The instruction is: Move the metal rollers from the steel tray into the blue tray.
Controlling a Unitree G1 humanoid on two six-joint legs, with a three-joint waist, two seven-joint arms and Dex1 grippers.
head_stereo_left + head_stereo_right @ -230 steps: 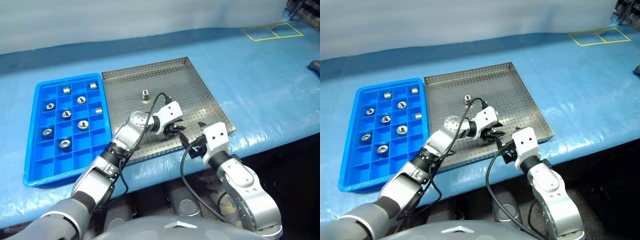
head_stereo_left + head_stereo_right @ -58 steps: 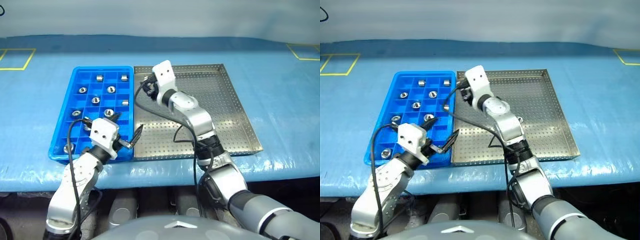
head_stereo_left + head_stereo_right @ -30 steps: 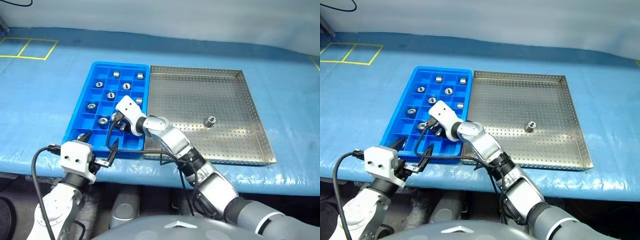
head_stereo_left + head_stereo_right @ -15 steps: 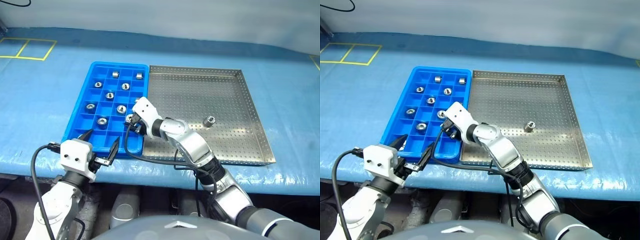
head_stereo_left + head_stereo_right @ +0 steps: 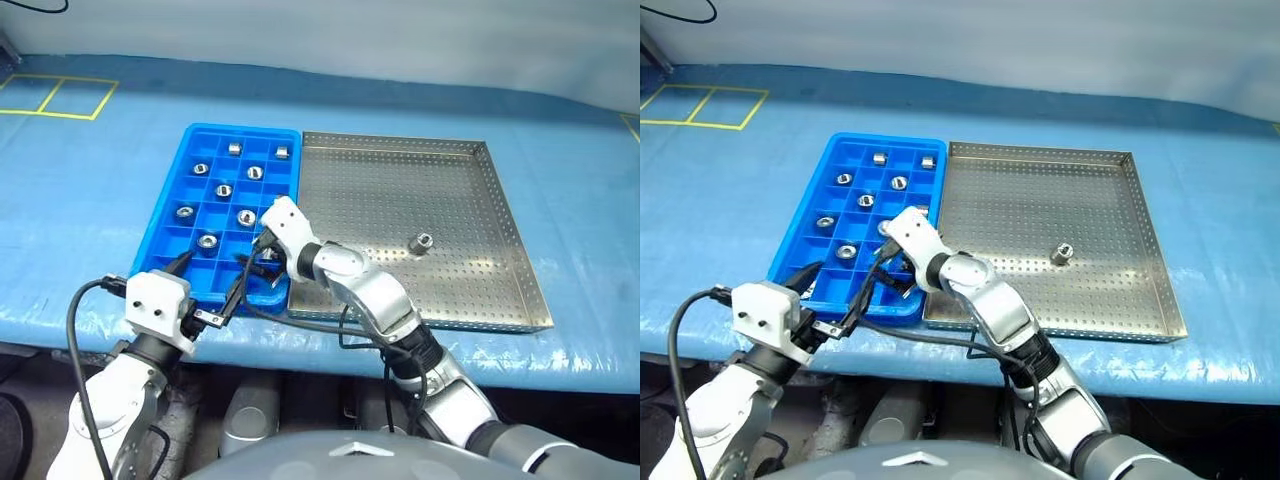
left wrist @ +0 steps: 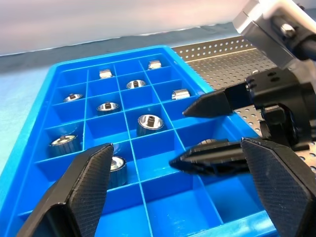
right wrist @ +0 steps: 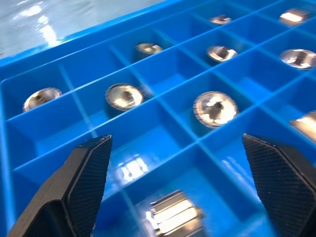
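With both the right claw (image 5: 262,262) and the left claw (image 5: 208,287) spread wide and empty over the blue tray (image 5: 170,200), a careless withdrawal risks knocking seated metal rollers (image 5: 246,216); one roller (image 5: 422,241) remains in the steel tray (image 5: 470,150).

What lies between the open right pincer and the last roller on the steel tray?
In the left eye view, the blue tray's edge, the right arm itself and bare perforated floor of the steel tray lie between the right pincer and the roller.

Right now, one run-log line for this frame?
right gripper: fingers open over blue tray | roller lying in cell below it | left gripper: fingers open, empty | steel tray: one roller left
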